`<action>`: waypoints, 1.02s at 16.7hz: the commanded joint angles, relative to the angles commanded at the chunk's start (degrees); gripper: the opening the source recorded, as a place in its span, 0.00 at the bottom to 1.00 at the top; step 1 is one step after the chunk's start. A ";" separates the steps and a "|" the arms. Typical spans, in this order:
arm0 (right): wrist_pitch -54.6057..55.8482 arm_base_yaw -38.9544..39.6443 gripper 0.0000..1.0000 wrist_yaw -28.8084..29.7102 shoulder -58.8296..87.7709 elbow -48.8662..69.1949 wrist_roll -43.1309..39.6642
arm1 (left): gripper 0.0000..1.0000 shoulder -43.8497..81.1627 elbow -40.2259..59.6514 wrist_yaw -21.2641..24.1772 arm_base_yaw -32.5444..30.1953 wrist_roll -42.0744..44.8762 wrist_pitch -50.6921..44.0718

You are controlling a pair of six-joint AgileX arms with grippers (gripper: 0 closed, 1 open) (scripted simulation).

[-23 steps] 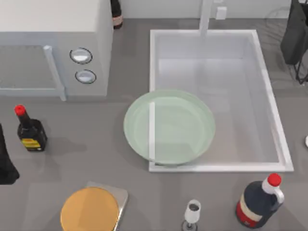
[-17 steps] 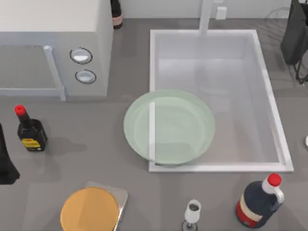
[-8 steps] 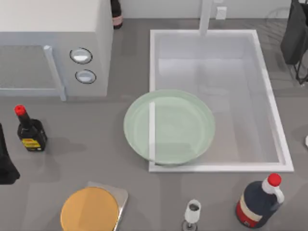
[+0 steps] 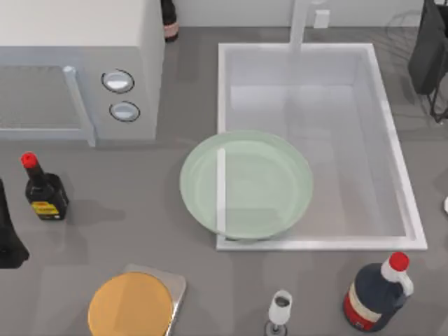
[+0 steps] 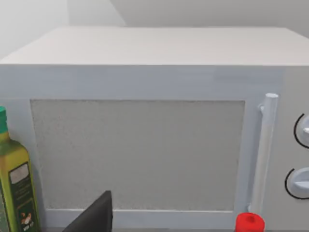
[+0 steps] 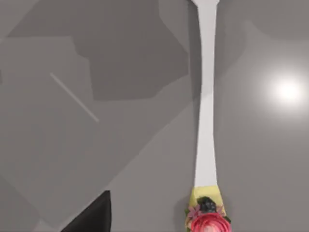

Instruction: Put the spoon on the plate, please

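Beneath my right wrist camera lies the spoon (image 6: 206,121), flat on the grey table, its slim white handle running away from the lens and the red-and-yellow knob nearest to it. Nothing has hold of it. A dark fingertip (image 6: 94,215) of the right gripper shows beside it, apart from the handle; whether the jaws are open or closed I cannot tell.

From above, the plate (image 4: 246,185) sits near the middle of the table, straddling the near left corner of the white sink (image 4: 402,175), pale green and bare. A small white patch at the table's right edge (image 4: 445,205) may be the spoon, though it is too small to be sure.

My left arm is parked at the left edge of the table, its wrist camera facing the microwave (image 5: 145,130). I cannot tell how its jaws stand either.

As I judge it, the step in hand is the approach for the pick. I would centre the jaws across the handle, not along it, at the narrow stretch between knob and bowl, and come straight down so both fingers straddle it evenly. The handle is thin and lies flat, so the fingers must reach the table surface before closing, or they will skate over it. Closing slowly should keep it from twisting.
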 joint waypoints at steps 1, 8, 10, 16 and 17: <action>-1.70 -0.39 1.00 0.01 2.62 1.77 -1.53 | 1.00 0.00 0.00 0.00 0.00 0.00 0.00; -4.63 -1.06 1.00 0.02 7.01 4.83 -4.18 | 1.00 0.00 0.00 0.00 0.00 0.00 0.00; -4.32 -0.79 1.00 0.02 6.91 4.53 -4.08 | 1.00 0.00 0.00 0.00 0.00 0.00 0.00; 8.37 -0.93 1.00 0.03 12.67 -2.16 -3.93 | 1.00 0.00 0.00 0.00 0.00 0.00 0.00; 11.49 -0.93 1.00 0.03 14.03 -3.73 -3.92 | 1.00 0.00 0.00 0.00 0.00 0.00 0.00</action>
